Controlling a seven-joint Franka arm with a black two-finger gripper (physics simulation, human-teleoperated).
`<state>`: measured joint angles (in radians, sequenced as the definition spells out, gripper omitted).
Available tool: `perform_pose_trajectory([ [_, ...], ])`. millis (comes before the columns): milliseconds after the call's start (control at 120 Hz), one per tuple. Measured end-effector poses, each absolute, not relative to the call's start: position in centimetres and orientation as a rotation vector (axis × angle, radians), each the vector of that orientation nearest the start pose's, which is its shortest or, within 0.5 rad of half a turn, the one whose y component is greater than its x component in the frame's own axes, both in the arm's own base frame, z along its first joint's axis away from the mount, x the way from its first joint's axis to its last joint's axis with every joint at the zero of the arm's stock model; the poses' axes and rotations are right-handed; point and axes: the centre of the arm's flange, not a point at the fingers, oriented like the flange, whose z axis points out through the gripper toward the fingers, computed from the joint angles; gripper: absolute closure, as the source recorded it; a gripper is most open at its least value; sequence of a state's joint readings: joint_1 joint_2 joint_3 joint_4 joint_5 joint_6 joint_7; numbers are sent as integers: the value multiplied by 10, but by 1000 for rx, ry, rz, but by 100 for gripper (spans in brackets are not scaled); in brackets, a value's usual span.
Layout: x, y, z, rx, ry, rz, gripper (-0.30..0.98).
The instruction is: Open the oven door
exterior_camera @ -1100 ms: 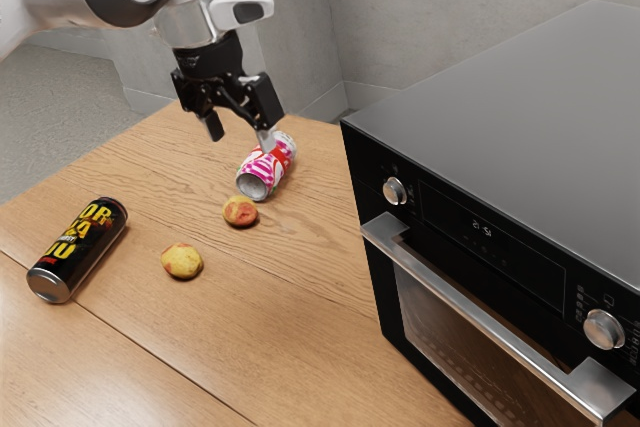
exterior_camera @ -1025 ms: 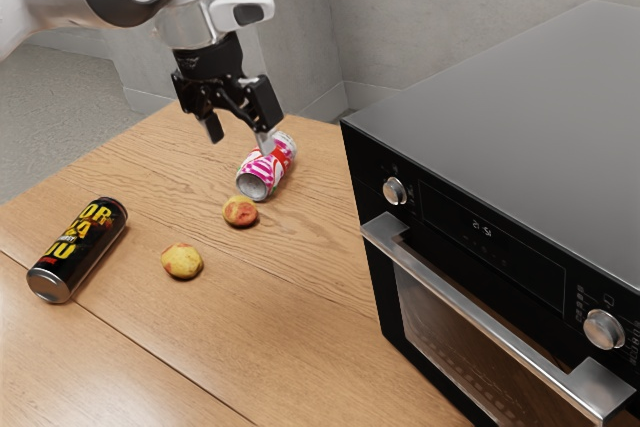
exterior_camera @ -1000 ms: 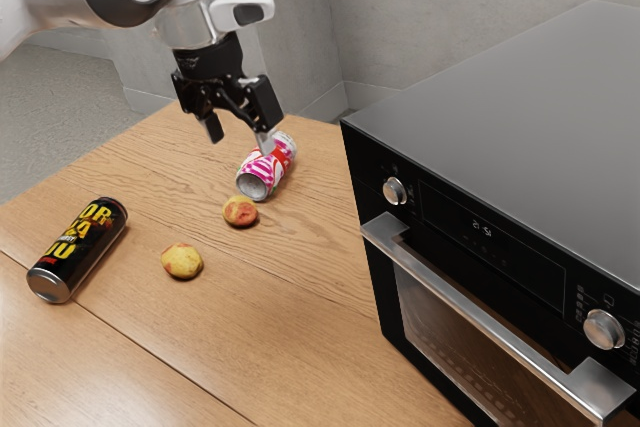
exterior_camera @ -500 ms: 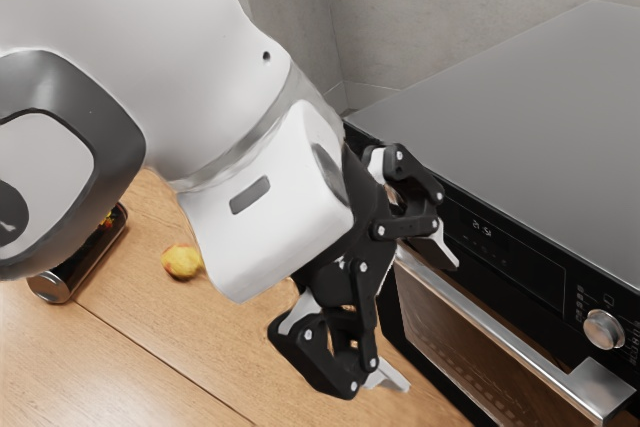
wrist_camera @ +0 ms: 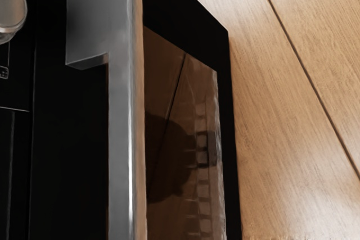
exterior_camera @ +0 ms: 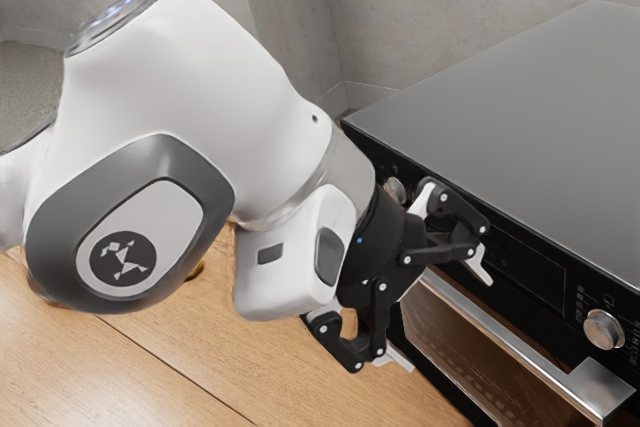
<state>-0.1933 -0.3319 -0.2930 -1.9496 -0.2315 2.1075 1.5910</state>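
At the front of the black oven, my gripper stands open, its two fingertips apart on either side of the near part of the silver handle. Whether a finger touches the bar cannot be told. The oven door sits shut under the control panel. In the wrist view the handle runs lengthwise, with its square end mount at one end, in front of the door's dark glass.
The oven's grey top spreads out behind the hand. A round knob sits near the handle's far end, and another is beside the gripper. The wooden table lies below the arm.
From above the pink can, my hand has swung over to the oven's front and turned. Over the last half second it shifted a little toward the exterior view's right. The arm now covers the cans.
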Motion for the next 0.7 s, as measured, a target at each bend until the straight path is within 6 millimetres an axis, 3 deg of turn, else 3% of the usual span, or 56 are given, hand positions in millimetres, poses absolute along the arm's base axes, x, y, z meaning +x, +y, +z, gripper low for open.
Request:
perform_pose_trajectory([
  [283, 427, -262, 630, -1328, 2562, -655, 0],
  [700, 435, -261, 616, -1134, 2626, -628, 0],
])
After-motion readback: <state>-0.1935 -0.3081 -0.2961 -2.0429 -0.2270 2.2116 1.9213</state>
